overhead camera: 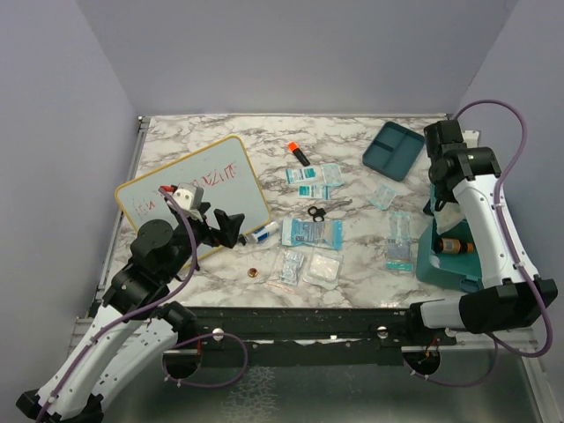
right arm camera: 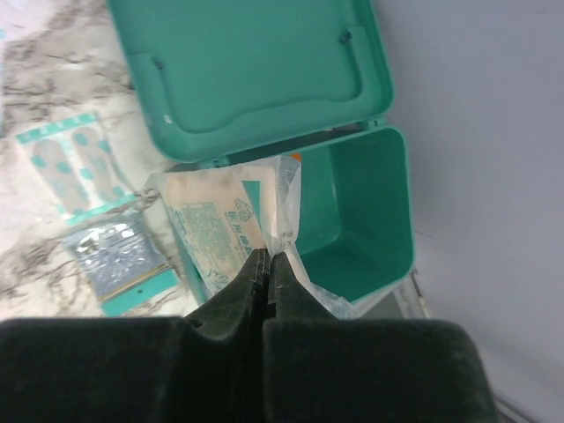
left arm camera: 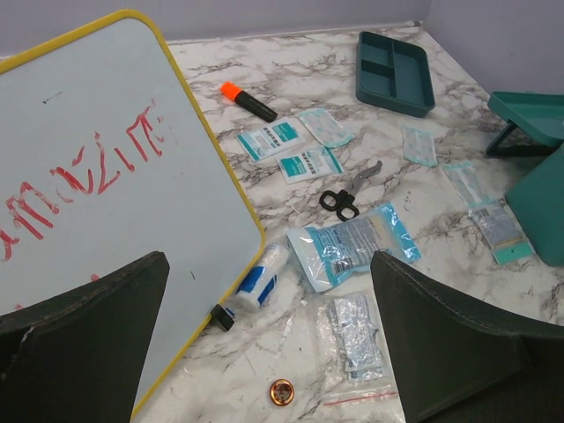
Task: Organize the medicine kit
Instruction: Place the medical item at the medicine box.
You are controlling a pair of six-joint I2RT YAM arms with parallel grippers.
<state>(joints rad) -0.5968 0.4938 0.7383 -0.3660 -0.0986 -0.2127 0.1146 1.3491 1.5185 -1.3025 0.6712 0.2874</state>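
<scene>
Teal medicine kit (right arm camera: 352,220) sits open at the tabletop's (overhead camera: 366,264) right edge, my right claw (right arm camera: 267,260) closed tight, apparently pinching a clear pouch (right arm camera: 216,225) above it, so next I lower and release; left claw (left arm camera: 269,264) wide, empty.

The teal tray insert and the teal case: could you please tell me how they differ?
The tray insert is shallow and divided; the case is a deep tub with its hinged lid open. The tray insert lies empty; the case has a clear bag at its rim. Both are teal with rounded corners.
</scene>
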